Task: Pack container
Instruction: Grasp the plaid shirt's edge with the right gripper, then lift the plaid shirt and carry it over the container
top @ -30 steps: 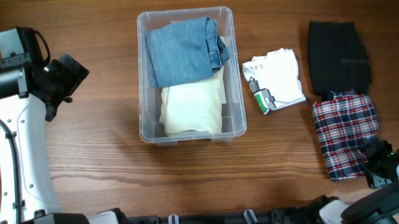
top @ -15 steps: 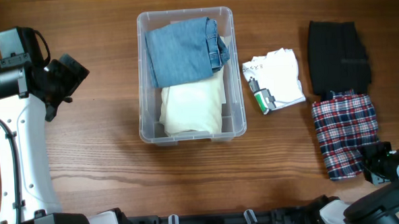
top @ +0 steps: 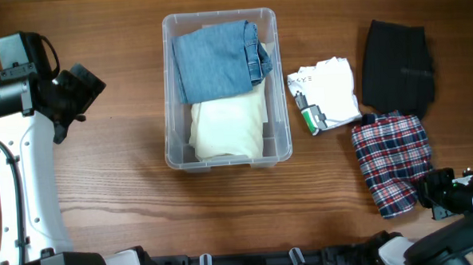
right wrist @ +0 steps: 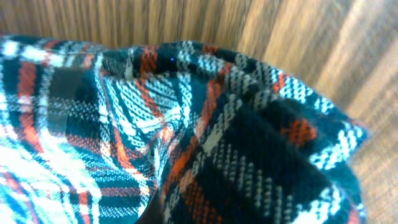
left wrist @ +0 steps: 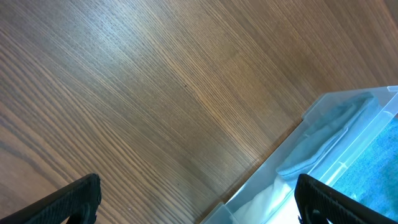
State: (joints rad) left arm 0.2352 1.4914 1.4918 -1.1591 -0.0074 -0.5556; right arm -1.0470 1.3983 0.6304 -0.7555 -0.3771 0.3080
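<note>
Our right gripper (top: 429,194) seems clamped on the plaid cloth (top: 390,162), our left gripper (top: 81,85) gapes wide and idle, so next we carry that cloth into the container (top: 168,87).

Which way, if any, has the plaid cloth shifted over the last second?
Yes. The plaid cloth has slid left, closer to the container, which has stayed put.

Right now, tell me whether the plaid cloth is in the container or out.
Out. The plaid cloth lies on the table right of the container, the right gripper at its near corner.
</note>
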